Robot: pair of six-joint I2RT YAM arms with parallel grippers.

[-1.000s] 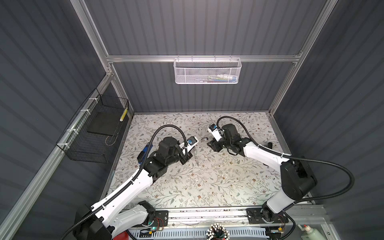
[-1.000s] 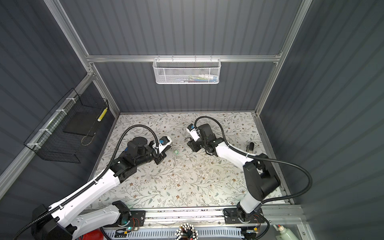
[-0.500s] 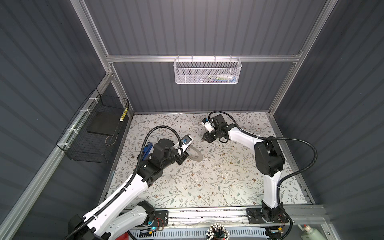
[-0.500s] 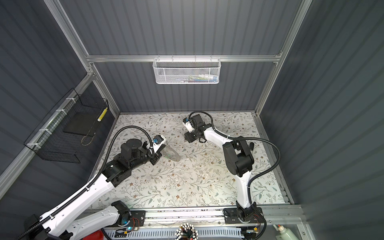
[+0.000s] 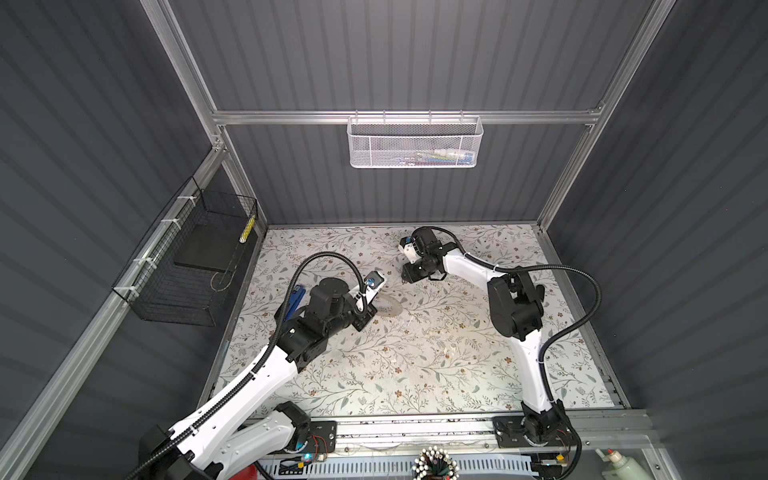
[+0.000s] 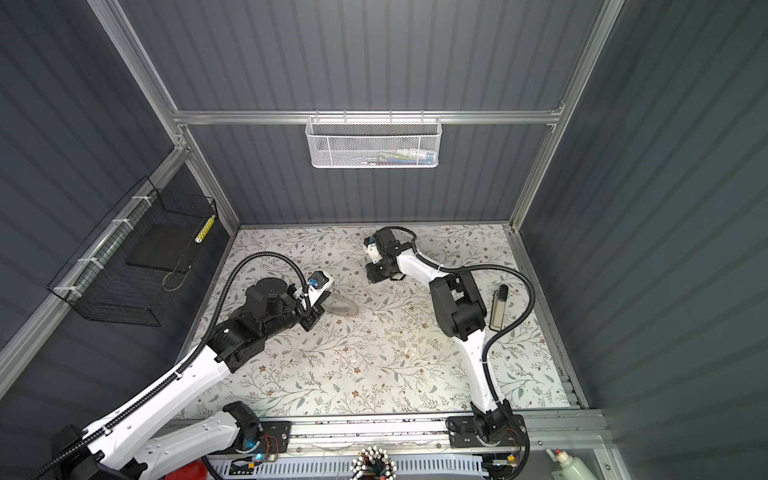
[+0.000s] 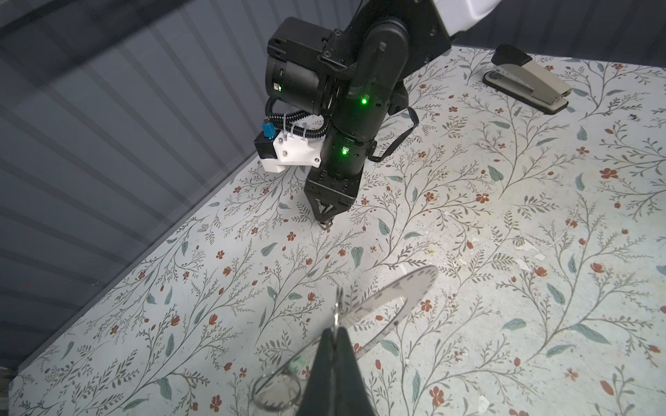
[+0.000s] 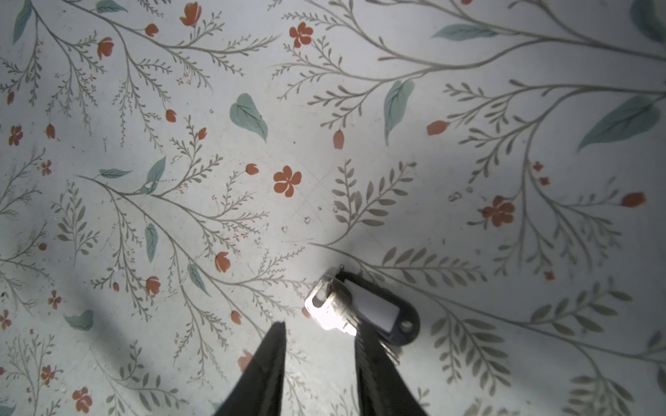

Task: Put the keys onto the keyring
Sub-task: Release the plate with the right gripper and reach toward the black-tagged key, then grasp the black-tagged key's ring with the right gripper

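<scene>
Keyring (image 7: 396, 295), one: flat grey ring, rim pinched in the tightly closed left gripper (image 7: 333, 335), well above the floral table (image 5: 415, 365). Staplers, two: blue (image 5: 296, 296), grey (image 6: 498, 307), each partly behind an arm. Keys (image 8: 335, 306), one tagged set: on the table, against one finger of the right gripper (image 8: 320, 326), jaws parted, gripping nothing. Wall baskets, two: black wire basket (image 5: 174, 307), dark slab inside; white mesh basket (image 5: 374, 145), small unidentifiable items.

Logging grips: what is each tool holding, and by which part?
Left tool pinches a thin metal ring, seen edge-on, by its rim. Right tool holds nothing; the key lies by its fingertips.
</scene>
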